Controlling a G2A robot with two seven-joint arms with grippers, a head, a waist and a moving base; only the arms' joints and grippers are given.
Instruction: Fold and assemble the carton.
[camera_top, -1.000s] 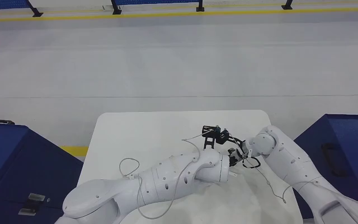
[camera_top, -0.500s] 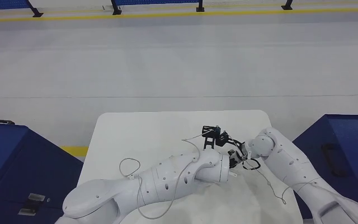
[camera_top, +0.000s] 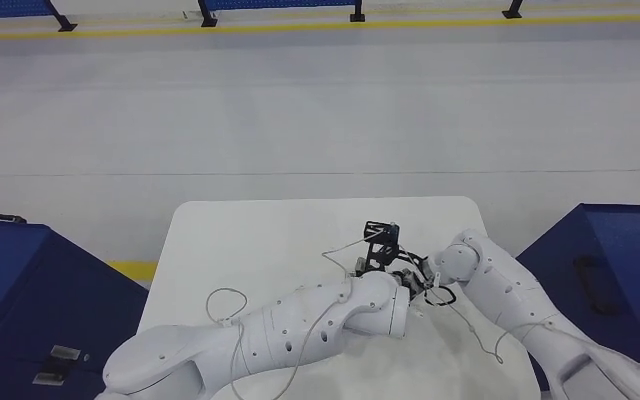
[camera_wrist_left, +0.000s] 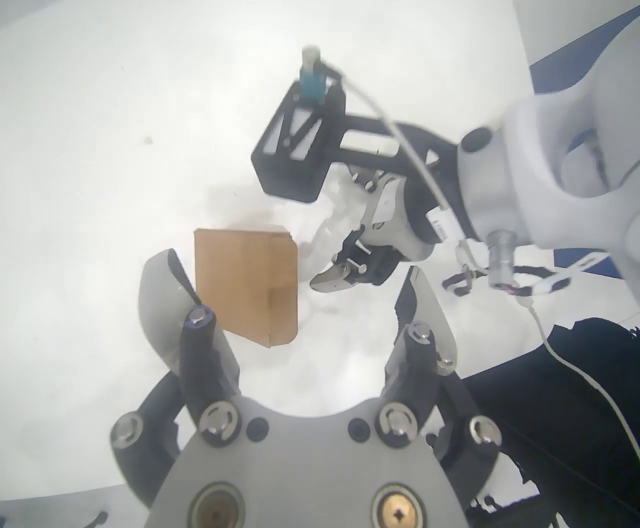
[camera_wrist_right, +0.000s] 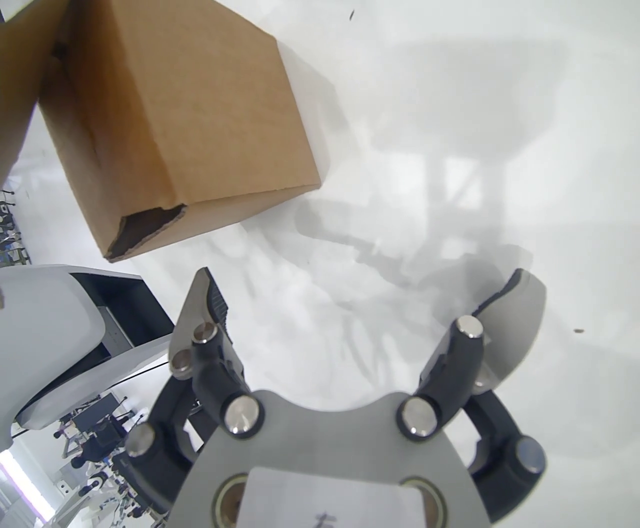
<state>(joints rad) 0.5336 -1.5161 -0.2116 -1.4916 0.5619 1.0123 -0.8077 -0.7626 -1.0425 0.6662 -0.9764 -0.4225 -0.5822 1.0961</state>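
The brown carton (camera_wrist_left: 245, 285) lies on the white table (camera_top: 250, 240), folded into a box shape, with a ragged corner (camera_wrist_right: 145, 230) and a flap at its far end. My left gripper (camera_wrist_left: 295, 300) hovers open just above it, one fingertip (camera_wrist_left: 165, 295) beside the carton's edge and nothing between the fingers. My right gripper (camera_wrist_right: 362, 290) is open too and empty, a short way off the carton (camera_wrist_right: 175, 125). The left wrist view has the right gripper (camera_wrist_left: 350, 272) close beside the carton. From above, both arms (camera_top: 400, 285) meet over that spot and hide the carton.
The left arm (camera_top: 300, 325) lies across the table's front, the right arm (camera_top: 500, 290) comes in from the right edge. Loose cables (camera_top: 225, 295) trail off both. Blue barriers (camera_top: 50, 280) stand either side of the table. The table's far left part is bare.
Both arms have shifted slightly to the left and closer together over the carton; the black wrist mount has turned a little.
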